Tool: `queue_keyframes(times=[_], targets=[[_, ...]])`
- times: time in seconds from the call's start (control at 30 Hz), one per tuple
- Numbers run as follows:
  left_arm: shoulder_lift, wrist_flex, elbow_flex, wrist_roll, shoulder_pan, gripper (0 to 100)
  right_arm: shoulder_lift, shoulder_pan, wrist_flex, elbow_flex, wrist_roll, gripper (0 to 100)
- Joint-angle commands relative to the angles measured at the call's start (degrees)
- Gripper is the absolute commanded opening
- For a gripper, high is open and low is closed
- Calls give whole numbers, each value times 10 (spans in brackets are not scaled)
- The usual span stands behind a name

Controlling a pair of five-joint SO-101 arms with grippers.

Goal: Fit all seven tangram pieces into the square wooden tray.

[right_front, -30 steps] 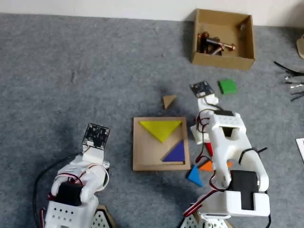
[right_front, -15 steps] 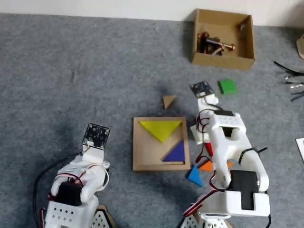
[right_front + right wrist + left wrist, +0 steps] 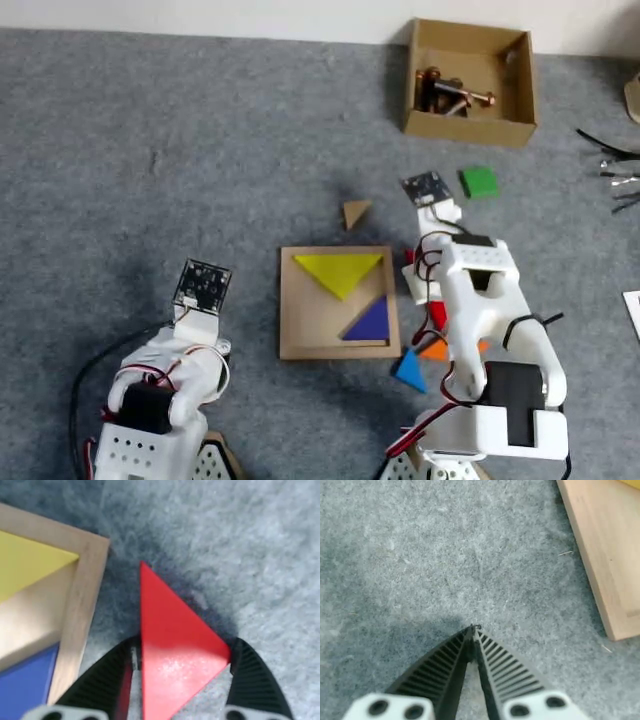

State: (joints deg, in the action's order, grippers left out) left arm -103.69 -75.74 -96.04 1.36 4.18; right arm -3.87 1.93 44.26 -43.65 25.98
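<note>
The right pincer (image 3: 182, 649) is clamped on the red triangle (image 3: 170, 630), just beside the tray (image 3: 288, 300) at its right rim. A yellow triangle (image 3: 338, 270) and a blue piece (image 3: 370, 322) lie inside the tray. The left pincer (image 3: 472, 632), its fingers together, sits over the grey carpet (image 3: 420, 555) left of the tray.

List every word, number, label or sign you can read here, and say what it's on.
No text can be read.
Left arm's circuit board and right arm's circuit board: only specks, too small to read.
Wooden tray, yellow triangle, red triangle, cardboard box: no print visible.
</note>
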Motion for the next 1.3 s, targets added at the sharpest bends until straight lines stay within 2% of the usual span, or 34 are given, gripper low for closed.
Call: queue_keyframes(times=[0.0,0.5,0.63,0.93,1.13,1.27], targets=[[-2,-3,-11,4,8,5,-16,7,-9,-10,-3,187],[-2,-3,-11,4,8,5,-22,2,-4,-6,-5,172],[-2,-3,-11,4,8,5,-22,-13,58,19,-5,101],[-2,-3,-11,4,8,5,-21,-15,132,82,-3,95],[-2,-3,-11,4,8,5,-22,-11,140,95,-5,95],[-2,-3,-11,4,8,5,-22,-14,192,134,-3,96]])
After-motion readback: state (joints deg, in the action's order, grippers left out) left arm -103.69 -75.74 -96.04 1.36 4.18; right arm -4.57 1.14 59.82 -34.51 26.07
